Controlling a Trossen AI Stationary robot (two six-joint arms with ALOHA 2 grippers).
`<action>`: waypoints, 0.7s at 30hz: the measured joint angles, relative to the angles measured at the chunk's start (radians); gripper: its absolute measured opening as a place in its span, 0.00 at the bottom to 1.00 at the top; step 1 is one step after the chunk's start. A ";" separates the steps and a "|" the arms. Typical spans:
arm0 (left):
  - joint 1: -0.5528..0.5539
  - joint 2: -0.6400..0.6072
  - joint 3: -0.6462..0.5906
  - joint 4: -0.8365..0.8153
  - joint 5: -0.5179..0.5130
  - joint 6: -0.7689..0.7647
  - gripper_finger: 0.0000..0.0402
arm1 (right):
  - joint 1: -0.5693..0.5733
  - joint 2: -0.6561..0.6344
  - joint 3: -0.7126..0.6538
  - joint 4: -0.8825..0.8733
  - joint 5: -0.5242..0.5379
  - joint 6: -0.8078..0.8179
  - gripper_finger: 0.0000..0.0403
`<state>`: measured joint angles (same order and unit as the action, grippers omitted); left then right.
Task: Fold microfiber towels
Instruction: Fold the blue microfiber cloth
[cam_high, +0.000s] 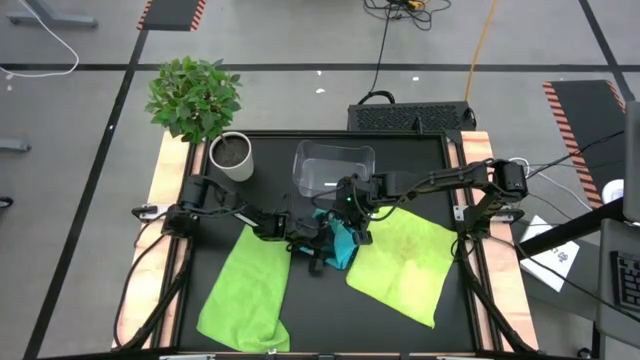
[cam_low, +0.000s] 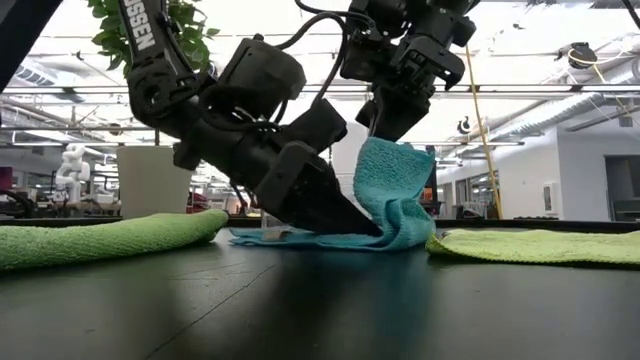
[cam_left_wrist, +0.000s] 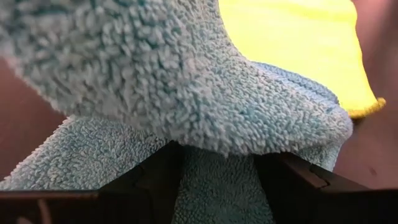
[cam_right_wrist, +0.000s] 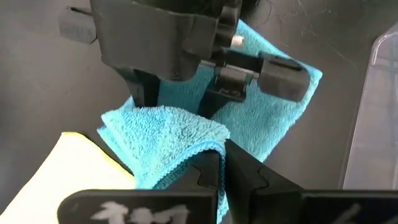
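The blue towel (cam_high: 340, 243) lies at the centre of the black table (cam_high: 400, 320), between the two green towels and just in front of the clear bin (cam_high: 333, 168).

Left gripper (cam_low: 345, 222): lowered onto the flat part of the blue towel, tips at table level. Its fingers (cam_left_wrist: 155, 186) are spread, with blue cloth lying between them and a fold draped across in front.

Right gripper (cam_right_wrist: 224, 165): above the same towel. Its fingers (cam_right_wrist: 249, 174) are pressed together on a raised fold, holding that edge up off the table while the remaining cloth stays flat.

The left green towel (cam_high: 245, 290) lies near the front edge of the table. The right green towel (cam_high: 405, 265) lies spread toward the right side; its near edge touches the blue towel. Bare table shows in front of the blue towel, between the green ones.

The bin looks empty. A white pot (cam_high: 232, 157) holding a green plant (cam_high: 193, 97) stands at the back left corner.
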<state>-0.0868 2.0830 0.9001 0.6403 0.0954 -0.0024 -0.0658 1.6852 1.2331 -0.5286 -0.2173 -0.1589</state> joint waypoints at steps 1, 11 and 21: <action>0.000 -0.013 0.000 -0.017 0.000 0.002 0.52 | 0.000 0.000 0.000 0.000 0.000 0.000 0.00; -0.007 -0.057 0.000 -0.055 -0.030 0.055 0.52 | 0.000 0.000 0.000 0.004 -0.023 -0.003 0.00; -0.003 -0.069 0.003 -0.144 -0.102 0.053 0.52 | 0.000 0.000 0.000 0.002 -0.023 -0.003 0.00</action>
<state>-0.0902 2.0138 0.9035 0.4959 -0.0069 0.0506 -0.0658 1.6852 1.2331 -0.5265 -0.2405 -0.1619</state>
